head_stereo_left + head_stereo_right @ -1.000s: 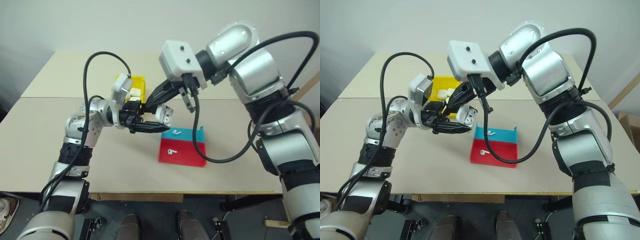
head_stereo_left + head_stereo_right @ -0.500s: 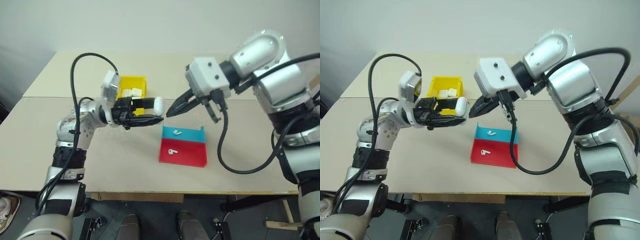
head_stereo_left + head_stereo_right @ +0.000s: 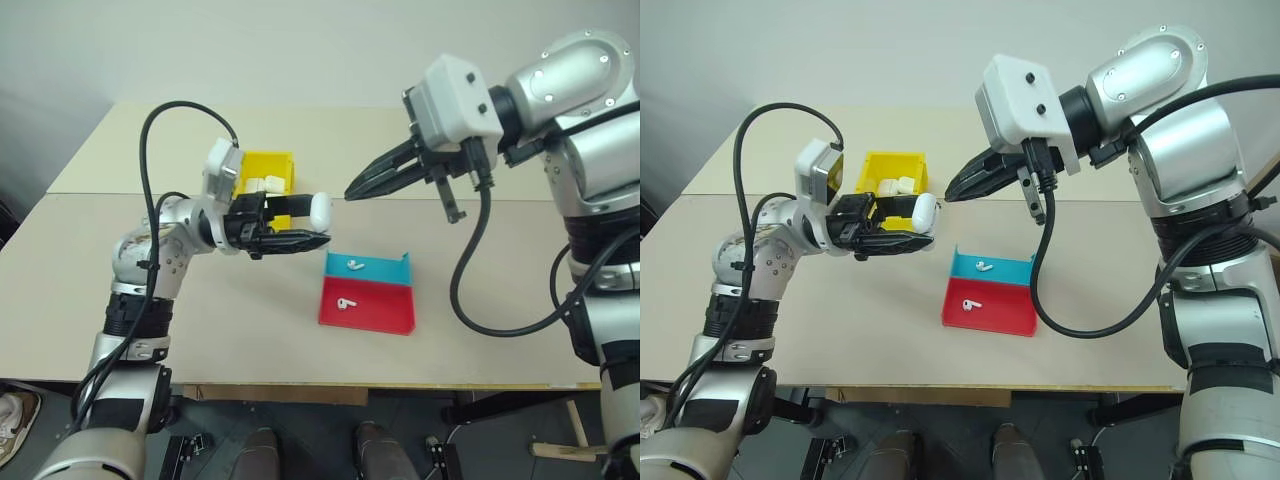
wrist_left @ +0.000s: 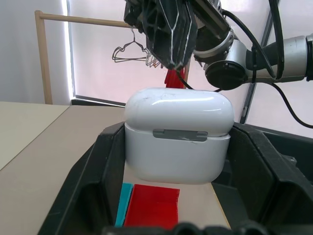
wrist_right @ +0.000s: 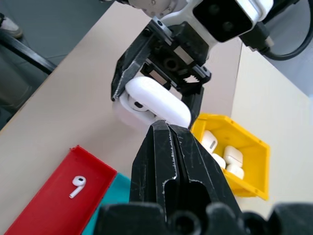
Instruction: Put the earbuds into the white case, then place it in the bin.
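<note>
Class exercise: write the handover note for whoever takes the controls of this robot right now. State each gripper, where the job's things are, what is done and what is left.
Left gripper: shut on the white case, lid not fully closed, held above the table beside the bin.
Right gripper: shut, holding nothing, raised above the tray.
Earbuds: one on the tray's blue part, one on its red part.
Bin: already holds several cases.
Done: case picked up.
Left: close the case, place it in the bin.

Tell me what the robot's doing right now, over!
Left gripper shut on the white case, lid not fully closed, held above the table. Right gripper shut, empty. Two earbuds in the red-and-blue tray. Path to the yellow bin unobstructed.
</note>
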{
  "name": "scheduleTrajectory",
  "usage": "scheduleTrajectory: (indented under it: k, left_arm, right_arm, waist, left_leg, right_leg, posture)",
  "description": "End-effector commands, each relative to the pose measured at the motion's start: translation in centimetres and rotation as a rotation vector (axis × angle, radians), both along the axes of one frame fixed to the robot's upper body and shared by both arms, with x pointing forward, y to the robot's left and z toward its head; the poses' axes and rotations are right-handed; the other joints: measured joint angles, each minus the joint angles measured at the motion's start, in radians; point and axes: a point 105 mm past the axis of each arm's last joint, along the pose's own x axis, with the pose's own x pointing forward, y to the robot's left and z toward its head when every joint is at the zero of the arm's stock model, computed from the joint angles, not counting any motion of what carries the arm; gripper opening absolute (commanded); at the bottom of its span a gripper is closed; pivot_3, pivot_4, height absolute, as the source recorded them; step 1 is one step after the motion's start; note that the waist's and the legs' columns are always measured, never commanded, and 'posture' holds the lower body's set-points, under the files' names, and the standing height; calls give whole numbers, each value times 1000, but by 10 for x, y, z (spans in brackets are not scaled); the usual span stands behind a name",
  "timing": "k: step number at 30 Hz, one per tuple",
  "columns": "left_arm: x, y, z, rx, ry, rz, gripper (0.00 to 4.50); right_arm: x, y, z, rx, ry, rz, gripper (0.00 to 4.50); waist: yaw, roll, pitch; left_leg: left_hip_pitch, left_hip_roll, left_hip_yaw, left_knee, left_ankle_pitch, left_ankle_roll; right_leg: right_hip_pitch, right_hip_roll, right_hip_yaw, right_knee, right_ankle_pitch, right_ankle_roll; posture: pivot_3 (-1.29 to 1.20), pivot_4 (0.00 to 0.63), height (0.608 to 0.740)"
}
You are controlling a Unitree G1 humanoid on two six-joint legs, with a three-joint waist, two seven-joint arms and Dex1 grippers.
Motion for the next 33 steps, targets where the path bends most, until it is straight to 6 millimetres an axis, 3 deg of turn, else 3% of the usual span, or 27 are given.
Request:
scheduleTrajectory:
  k: [1,4,7,10,14,20,26,30,33]
  left_arm:
    - [-5,-2,7,-4,-40,-28,2829]
    - [-5,-2,9,-7,-43,-28,2829]
    - [-4,-2,12,-17,-49,-15,2829]
    - [-3,1,13,-24,-51,7,2829]
    - [-3,5,16,-38,-48,28,2829]
    - [-3,5,17,-53,-50,50,2829]
    - [1,11,17,-46,-75,127,2829]
    - [26,32,21,-31,-151,415,2829]
    - [56,49,25,-34,-159,731,2829]
  right_arm:
    - [-4,8,23,76,-80,-7,34]
    - [-2,21,21,116,-70,-10,34]
    - [-3,27,2,89,-18,-7,34]
    - [-5,19,-22,38,52,-7,34]
    - [-11,15,-33,33,102,-6,34]
    - [-14,17,-40,49,130,-15,34]
    - [-14,12,-35,86,132,-53,34]
    - [-15,-9,-36,156,174,-171,34]
    - [-12,-21,-36,313,236,-320,34]
  waist:
    - [-2,0,0]
    - [-2,0,0]
    - [1,0,0]
    - [8,0,0]
    - [7,0,0]
    - [0,0,0]
    - [2,0,0]
    - [6,0,0]
    - [9,0,0]
  left_leg:
    - [0,0,0,0,0,0]
    - [0,0,0,0,0,0]
    - [0,0,0,0,0,0]
    - [0,0,0,0,0,0]
    - [-1,-1,0,1,0,0]
    - [1,-1,0,1,0,0]
    - [0,-1,0,1,0,0]
    - [0,-1,-1,1,0,0]
    - [1,-1,-1,1,0,0]
  right_leg:
    - [0,0,0,0,0,0]
    - [-1,0,0,2,0,0]
    - [-1,0,0,2,0,0]
    - [0,0,0,1,0,0]
    - [-1,-1,0,2,0,0]
    - [0,-1,1,3,0,0]
    - [0,0,0,3,0,0]
    - [0,-1,0,3,0,0]
    - [1,-1,0,3,0,0]
  posture:
    - [0,150,740]
    - [0,150,740]
    - [0,150,740]
    - [0,150,740]
    - [0,150,740]
    - [0,150,740]
    - [0,150,740]
    - [0,150,740]
    - [0,150,740]
